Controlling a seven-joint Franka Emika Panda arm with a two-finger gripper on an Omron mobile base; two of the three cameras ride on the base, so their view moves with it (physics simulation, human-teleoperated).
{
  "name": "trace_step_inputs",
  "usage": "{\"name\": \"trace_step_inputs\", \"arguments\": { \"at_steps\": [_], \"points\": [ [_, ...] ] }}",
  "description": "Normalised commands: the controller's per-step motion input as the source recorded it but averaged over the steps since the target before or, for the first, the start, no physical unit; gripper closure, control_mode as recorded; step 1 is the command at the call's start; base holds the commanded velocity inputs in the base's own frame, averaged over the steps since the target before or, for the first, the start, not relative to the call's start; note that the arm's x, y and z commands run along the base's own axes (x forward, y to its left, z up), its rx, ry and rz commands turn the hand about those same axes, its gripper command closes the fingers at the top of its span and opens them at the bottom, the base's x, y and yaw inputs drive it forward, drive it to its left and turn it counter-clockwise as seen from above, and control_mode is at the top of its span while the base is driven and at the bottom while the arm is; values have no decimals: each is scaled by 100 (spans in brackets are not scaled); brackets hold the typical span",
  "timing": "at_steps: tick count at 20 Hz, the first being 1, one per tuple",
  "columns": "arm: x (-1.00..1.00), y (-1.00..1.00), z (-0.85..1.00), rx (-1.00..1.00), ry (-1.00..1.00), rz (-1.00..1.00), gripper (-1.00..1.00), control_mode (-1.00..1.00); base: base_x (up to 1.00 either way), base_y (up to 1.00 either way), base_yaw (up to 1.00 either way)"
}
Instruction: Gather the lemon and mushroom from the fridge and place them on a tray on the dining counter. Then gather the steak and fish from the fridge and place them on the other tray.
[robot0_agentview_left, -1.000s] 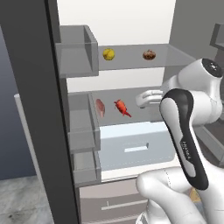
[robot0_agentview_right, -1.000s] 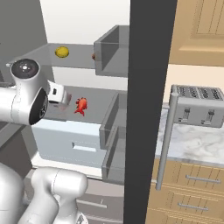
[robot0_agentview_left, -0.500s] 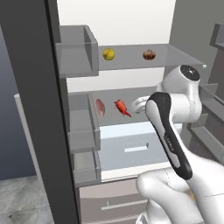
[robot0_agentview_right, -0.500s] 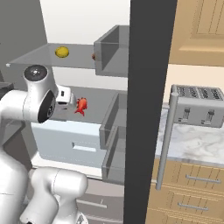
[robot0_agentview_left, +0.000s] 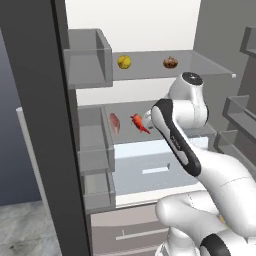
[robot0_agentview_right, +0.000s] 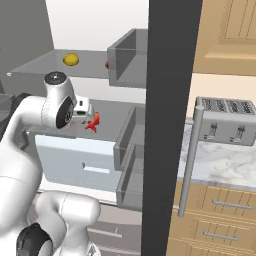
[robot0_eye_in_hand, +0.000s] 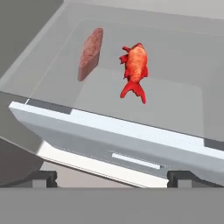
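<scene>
The fridge (robot0_agentview_left: 150, 25) stands open. On its top shelf lie the yellow lemon (robot0_agentview_left: 124, 61) and the brown mushroom (robot0_agentview_left: 170, 63). The middle glass shelf carries the reddish steak (robot0_eye_in_hand: 90, 53) and, to its right, the red-orange fish (robot0_eye_in_hand: 134, 68). My gripper (robot0_eye_in_hand: 113, 178) is open, its dark fingertips (robot0_eye_in_hand: 43, 177) wide apart and holding nothing. It hovers in front of and above the middle shelf, looking down at the fish and steak. In the right base view the hand (robot0_agentview_right: 82, 107) sits just left of the fish (robot0_agentview_right: 92, 121).
A pale drawer (robot0_agentview_left: 150, 167) juts out under the middle shelf. Grey door bins (robot0_agentview_left: 87, 65) hang on the open door at left, and more bins (robot0_agentview_left: 240, 115) at right. A toaster (robot0_agentview_right: 225, 120) stands on the marble counter beside the fridge.
The arm has swung left and forward into the fridge, bringing the hand over the middle shelf near the fish. The jaws stay open.
</scene>
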Motion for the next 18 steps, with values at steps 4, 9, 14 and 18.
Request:
{"name": "trace_step_inputs", "arguments": {
  "at_steps": [4, 9, 14, 18],
  "points": [
    [52, 0, -38, 0, 3, 0, -100, -100, 0, 0, 0],
    [54, 0, -31, 0, 0, 0, -100, -100, 0, 0, 0],
    [45, 0, -31, -1, 0, 0, -100, -100, 0, 0, 0],
    [47, 3, -31, -3, 0, 0, -100, -100, 0, 0, 0]
  ]
}}
